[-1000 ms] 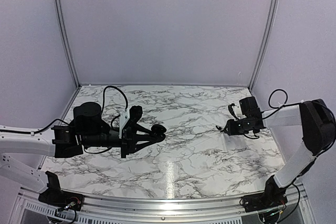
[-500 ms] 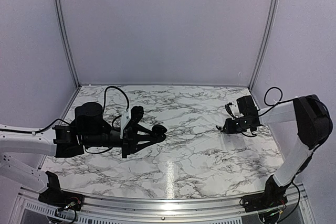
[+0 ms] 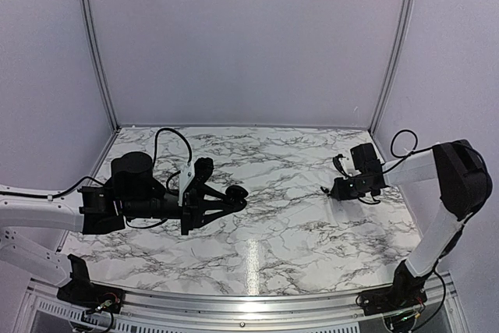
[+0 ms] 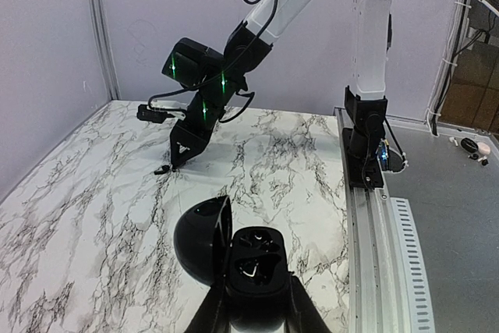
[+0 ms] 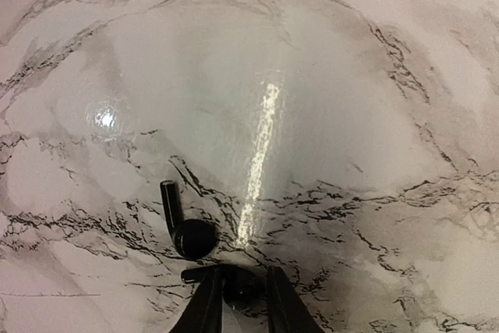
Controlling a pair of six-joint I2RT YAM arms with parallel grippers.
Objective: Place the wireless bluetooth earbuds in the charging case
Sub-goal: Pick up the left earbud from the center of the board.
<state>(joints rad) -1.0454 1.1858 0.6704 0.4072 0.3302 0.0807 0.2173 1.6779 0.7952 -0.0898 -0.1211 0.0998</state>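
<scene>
— What moved?
— The right gripper (image 3: 330, 191) edges inward by the right edge and straddles an earbud (image 5: 240, 289); grip unclear. A second earbud (image 5: 187, 233) lies beside.
— The case (image 4: 253, 255)?
— Open, clamped in the left gripper (image 4: 253, 295), near the middle of the table. Next, likely: lift, carry over.

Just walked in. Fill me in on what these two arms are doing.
The left gripper holds the black charging case with its lid open, over the marble table. The right gripper is down at the table on the right side, its fingers either side of one earbud; whether it is gripped is unclear. The other earbud lies just beside it. Neither is in the case yet.
</scene>
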